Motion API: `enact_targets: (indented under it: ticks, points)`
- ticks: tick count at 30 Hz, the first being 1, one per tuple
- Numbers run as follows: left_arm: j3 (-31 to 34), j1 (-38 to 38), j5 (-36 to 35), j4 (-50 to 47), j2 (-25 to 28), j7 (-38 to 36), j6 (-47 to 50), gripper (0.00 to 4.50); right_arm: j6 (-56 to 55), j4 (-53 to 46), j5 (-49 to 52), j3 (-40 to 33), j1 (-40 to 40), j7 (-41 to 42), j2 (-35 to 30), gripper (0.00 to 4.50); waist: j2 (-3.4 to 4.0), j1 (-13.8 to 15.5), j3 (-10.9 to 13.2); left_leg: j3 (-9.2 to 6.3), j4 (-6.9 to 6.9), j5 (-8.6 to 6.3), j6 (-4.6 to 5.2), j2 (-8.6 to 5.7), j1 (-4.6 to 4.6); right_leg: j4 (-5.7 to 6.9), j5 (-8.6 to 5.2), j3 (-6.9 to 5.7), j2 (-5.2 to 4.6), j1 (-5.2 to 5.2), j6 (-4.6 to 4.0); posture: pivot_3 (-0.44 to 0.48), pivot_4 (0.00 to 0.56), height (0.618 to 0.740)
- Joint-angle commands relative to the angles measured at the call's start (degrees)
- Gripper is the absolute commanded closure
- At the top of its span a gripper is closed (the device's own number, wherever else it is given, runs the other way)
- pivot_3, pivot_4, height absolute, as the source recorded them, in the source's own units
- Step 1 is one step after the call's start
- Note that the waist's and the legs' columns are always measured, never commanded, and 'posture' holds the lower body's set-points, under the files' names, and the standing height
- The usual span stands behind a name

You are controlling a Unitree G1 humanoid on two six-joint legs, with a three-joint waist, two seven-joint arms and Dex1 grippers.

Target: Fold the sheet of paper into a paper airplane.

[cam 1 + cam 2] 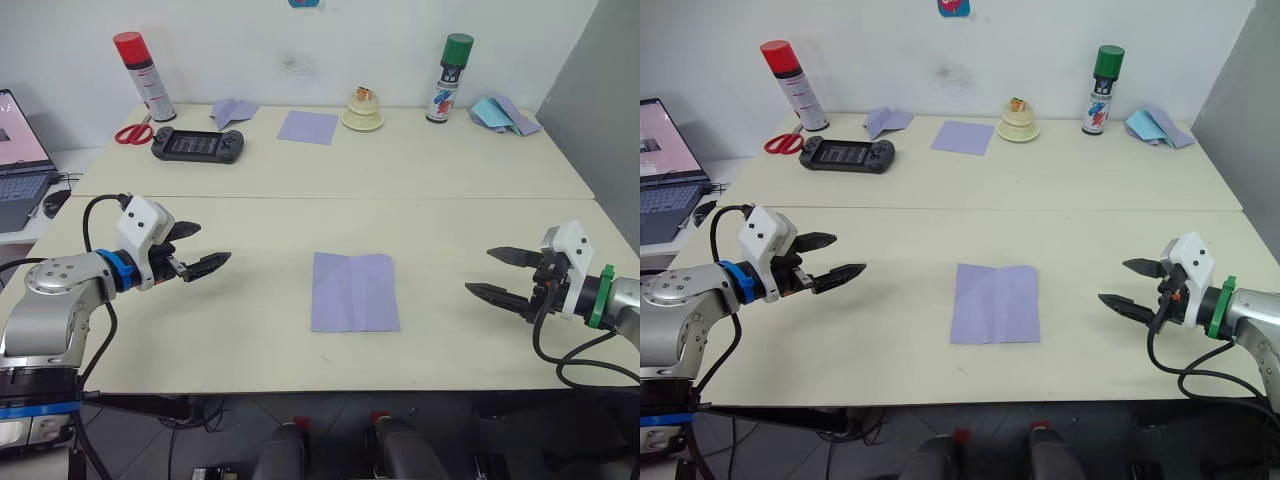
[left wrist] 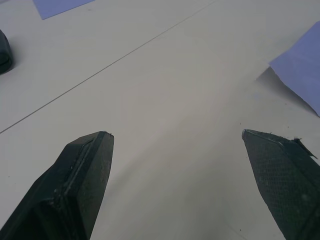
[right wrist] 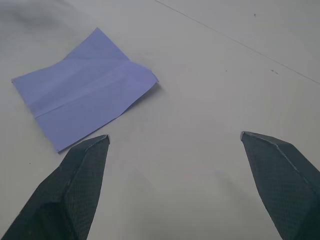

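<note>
The creased lavender-purple sheet of paper (image 1: 354,291) lies flat near the front middle of the cream table (image 1: 450,180), roughly midway between the two arms and touched by neither. Its crease lines are faint from the head views — the right wrist view shows them better, a long fold down the middle plus a slight lift at one corner (image 3: 150,80).

The left gripper (image 1: 198,250) hovers well to the left of the sheet, its two black fingers spread wide and holding nothing. The right gripper (image 1: 505,273) sits well to the right, fingers just as far apart, also empty. In the left wrist view just one corner of the sheet (image 2: 300,75) pokes in at the edge, the rest cut off.

Along the far edge: a red-capped spray can (image 1: 145,76), red-handled scissors (image 1: 133,133), a black handheld game console (image 1: 198,145), a small folded lavender piece (image 1: 232,111), a smooth lavender square (image 1: 308,126), a green-capped spray can (image 1: 449,78) and some light-blue paper pieces (image 1: 503,114). There's also a small pale round thing (image 1: 363,110) — too small to make out. A laptop (image 1: 20,160) is cut off at the left edge.
</note>
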Motion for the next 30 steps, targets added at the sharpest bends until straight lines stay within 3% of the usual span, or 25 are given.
enact_targets:
  ticks: [1, 11, 18, 21, 26, 30]
  points:
    - [1.9, -1.6, 0.0, -0.1, 0.7, 0.0, -1.3, 0.0, -1.1, -1.4, -0.1, -0.6, 0.0, 0.8, -0.8, 0.12, 0.0, 0.0, 0.0, 0.0, 0.0, 0.0, 0.0, 0.0, 0.0, 0.0, 0.0, 0.0, 0.0, 0.0, 0.0, 0.0, 0.15, 0.74]
    - [1.3, -6.2, -2.1, 3.8, 0.3, -2.1, 0.7, 0.0, -1.3, -3.2, 0.0, -2.3, 3.3, 0.1, -1.0, 0.12, 0.0, 0.0, 0.0, 0.0, 0.0, 0.0, 0.0, -0.01, -0.01, 0.0, 0.0, -0.01, 0.01, 0.0, 0.0, 0.0, 0.15, 0.74]
    - [0.3, -7.4, -4.9, 0.5, -0.8, -3.3, 3.5, 0.0, -0.7, -4.2, 0.0, -1.3, 2.3, -1.4, -0.3, 0.12, 0.0, 0.0, 0.0, 0.0, 0.01, 0.0, 0.0, -0.01, 0.0, 0.03, 0.0, -0.01, 0.0, 0.0, 0.0, 0.0, 0.15, 0.74]
    - [-2.0, -8.1, -5.5, -2.6, -3.5, -3.2, 4.7, 0.61, -1.1, -4.4, -0.5, 0.7, 1.9, -2.0, 0.7, 0.0, 0.0, 0.2, 0.0, -0.02, 0.05, 0.0, 0.0, -0.02, -0.01, 0.04, 0.0, -0.03, 0.0, 0.01, 0.0, 0.0, 0.15, 0.74]
    - [-8.0, -8.8, -6.0, -10.5, -9.5, -1.7, 7.9, 2.18, -1.8, -3.8, -2.4, 4.3, -0.4, -3.5, 3.2, 0.0, -0.01, 0.1, 0.0, 0.0, 0.09, 0.0, -0.01, -0.04, -0.03, 0.04, 0.0, 0.02, 0.0, 0.02, 0.0, 0.0, 0.15, 0.74]
    - [-13.6, -7.5, -3.1, -11.5, -14.9, 1.2, 7.4, 3.43, -4.3, -1.6, -6.2, 7.6, -2.3, -5.7, 5.7, 0.0, 0.0, 0.1, 0.0, 0.01, 0.08, 0.01, -0.01, -0.03, 0.01, 0.07, 0.01, 0.04, 0.0, 0.02, 0.0, 0.0, 0.15, 0.74]
